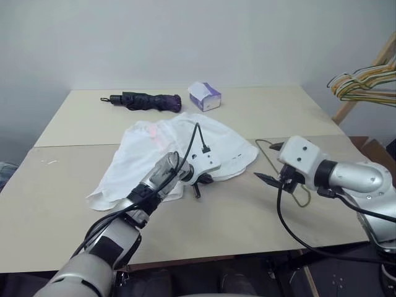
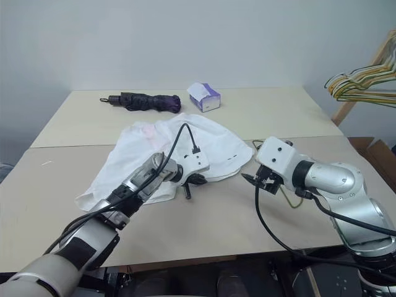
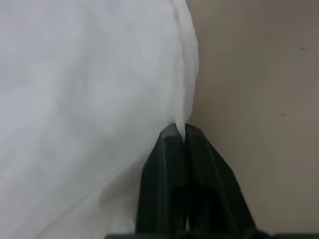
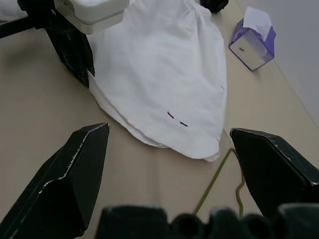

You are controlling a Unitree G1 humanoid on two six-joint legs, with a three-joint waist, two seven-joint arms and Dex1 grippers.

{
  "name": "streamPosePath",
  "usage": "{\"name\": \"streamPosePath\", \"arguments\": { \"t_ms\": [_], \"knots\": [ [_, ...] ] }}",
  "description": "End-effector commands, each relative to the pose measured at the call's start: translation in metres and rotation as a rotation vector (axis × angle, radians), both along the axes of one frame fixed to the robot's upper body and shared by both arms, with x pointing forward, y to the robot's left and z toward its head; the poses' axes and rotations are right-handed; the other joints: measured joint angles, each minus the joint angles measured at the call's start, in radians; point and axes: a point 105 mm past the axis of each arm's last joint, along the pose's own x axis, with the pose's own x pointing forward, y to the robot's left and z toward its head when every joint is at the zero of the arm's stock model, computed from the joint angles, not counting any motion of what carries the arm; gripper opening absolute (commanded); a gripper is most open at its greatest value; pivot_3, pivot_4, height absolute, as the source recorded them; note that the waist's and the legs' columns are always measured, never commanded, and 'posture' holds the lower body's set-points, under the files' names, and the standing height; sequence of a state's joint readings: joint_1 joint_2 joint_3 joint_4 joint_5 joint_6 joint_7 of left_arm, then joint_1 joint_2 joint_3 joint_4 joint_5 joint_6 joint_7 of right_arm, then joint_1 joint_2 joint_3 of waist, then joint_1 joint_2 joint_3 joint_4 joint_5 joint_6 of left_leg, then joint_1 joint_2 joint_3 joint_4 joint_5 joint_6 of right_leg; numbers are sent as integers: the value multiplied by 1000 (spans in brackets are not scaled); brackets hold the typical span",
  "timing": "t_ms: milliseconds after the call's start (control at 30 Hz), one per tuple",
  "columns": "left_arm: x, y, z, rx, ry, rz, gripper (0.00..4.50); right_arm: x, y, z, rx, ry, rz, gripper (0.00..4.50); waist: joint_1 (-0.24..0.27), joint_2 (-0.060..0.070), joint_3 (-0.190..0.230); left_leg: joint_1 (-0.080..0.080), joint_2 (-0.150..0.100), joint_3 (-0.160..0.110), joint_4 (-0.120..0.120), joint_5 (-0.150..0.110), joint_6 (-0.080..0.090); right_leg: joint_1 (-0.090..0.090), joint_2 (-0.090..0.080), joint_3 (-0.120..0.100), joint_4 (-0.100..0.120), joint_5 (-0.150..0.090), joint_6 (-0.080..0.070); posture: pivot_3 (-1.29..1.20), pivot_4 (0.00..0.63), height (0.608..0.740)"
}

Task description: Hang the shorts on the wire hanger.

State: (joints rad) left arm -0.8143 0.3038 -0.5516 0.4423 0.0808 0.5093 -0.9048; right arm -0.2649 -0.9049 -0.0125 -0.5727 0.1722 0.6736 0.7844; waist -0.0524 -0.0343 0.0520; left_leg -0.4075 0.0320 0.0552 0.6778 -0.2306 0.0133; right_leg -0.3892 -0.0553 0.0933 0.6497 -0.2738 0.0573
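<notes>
**Hem pinch done, now for the tricky lift**

Fingers on my left gripper (image 3: 181, 135) are pressed tight together with a thin fold of the shorts (image 1: 176, 148) caught between the tips, right at the near edge of the cloth. It's a small bite, so my guess is the smart move is a slow, straight lift and a check that the fabric comes up with me rather than sliding out. Yanking sideways would probably just drag the whole pile across the table (image 1: 247, 216).

My left forearm comes in low from the near-left, angled down and a bit toward the right, wrist close above the tabletop.

My right gripper (image 4: 169, 149) hangs wide open with nothing in it, held above the table to the right of the shorts and pointing down and left toward them. The wire hanger (image 1: 301, 198) lies flat under and beside that hand, one end just tucked at the right edge of the cloth. I'd figure that's the next grab.

Further back sit a folded umbrella (image 1: 145, 101) and a tissue box (image 1: 205, 96), well clear.
</notes>
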Motion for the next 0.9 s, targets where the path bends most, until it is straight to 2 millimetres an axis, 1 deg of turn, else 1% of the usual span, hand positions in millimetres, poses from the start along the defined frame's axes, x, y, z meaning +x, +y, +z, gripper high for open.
{"name": "streamPosePath", "arguments": {
  "t_ms": [33,67,133,200,267,333,367,400,433,500,533,567,633,767,833,900],
  "knots": [
    [-9,22,23,-23,-47,-35,16,3,2,10,2,-53,9,4500,-8,0,0,0,0,0,0,0,0,-1,0,0,0,0,0,-51,0,740],
    [-19,33,30,-25,-53,-71,16,3,3,10,4,-53,11,4500,-11,0,0,-1,0,0,-1,0,0,-2,0,1,0,0,0,-46,0,740],
    [-40,71,41,14,-43,-93,16,4,5,9,9,-50,19,4500,-22,0,0,-1,0,0,-1,0,0,-2,0,1,1,0,0,-31,0,740],
    [-51,110,46,87,-60,-45,16,5,7,7,9,-46,28,4500,-22,0,0,-1,2,-1,-2,0,0,-5,0,3,4,0,-1,-12,0,740],
    [-55,129,49,136,-80,-19,16,6,8,6,10,-45,33,4500,-8,1,0,1,0,0,0,0,0,-3,-1,2,6,0,0,1,0,740],
    [-68,170,51,235,-72,-24,16,8,11,5,14,-44,45,4500,6,0,-1,5,0,2,1,0,0,1,-2,0,6,-1,0,12,0,740],
    [-69,188,53,267,-79,8,16,9,12,4,16,-44,51,4500,7,0,-1,5,1,3,0,0,0,1,-2,0,5,-1,0,29,0,740],
    [-69,198,55,283,-87,31,16,10,13,4,17,-44,55,4500,10,0,-1,4,1,3,0,0,0,1,-3,0,5,-1,0,37,0,740],
    [-65,206,56,290,-108,62,16,11,14,4,19,-45,58,4500,16,0,-1,4,1,3,0,0,0,0,-3,0,5,-1,0,40,0,740],
    [-53,226,57,319,-167,141,16,13,16,3,19,-47,71,4500,35,0,-1,3,0,3,0,0,0,0,-4,-1,5,-1,0,52,0,740],
    [-49,233,57,323,-190,161,16,14,18,3,22,-48,77,4500,41,0,-1,3,0,3,1,0,0,0,-4,-1,5,-1,0,52,0,740],
    [-48,239,55,336,-189,162,243,14,19,3,24,-48,82,4500,44,0,-1,3,0,4,1,0,0,-1,-4,-1,5,-1,0,52,0,740],
    [-49,240,54,331,-169,146,693,15,20,4,23,-49,88,4500,48,-1,-1,2,0,4,0,0,0,-1,-3,-2,5,-1,0,50,0,740],
    [-59,228,56,290,-133,67,1968,14,19,3,15,-45,91,4500,54,-1,-1,-3,0,4,1,0,1,-5,-4,-2,6,-1,0,42,0,740],
    [-70,227,57,298,-92,17,2655,13,17,3,11,-42,90,4500,54,-1,-1,-4,0,4,1,0,1,-7,-3,-1,7,-1,0,35,0,740],
    [-80,227,64,272,-54,-23,3271,12,17,2,11,-39,86,4500,50,-1,-1,-4,1,4,1,0,1,-8,-3,-1,7,-1,-1,27,0,740]
  ]
}}
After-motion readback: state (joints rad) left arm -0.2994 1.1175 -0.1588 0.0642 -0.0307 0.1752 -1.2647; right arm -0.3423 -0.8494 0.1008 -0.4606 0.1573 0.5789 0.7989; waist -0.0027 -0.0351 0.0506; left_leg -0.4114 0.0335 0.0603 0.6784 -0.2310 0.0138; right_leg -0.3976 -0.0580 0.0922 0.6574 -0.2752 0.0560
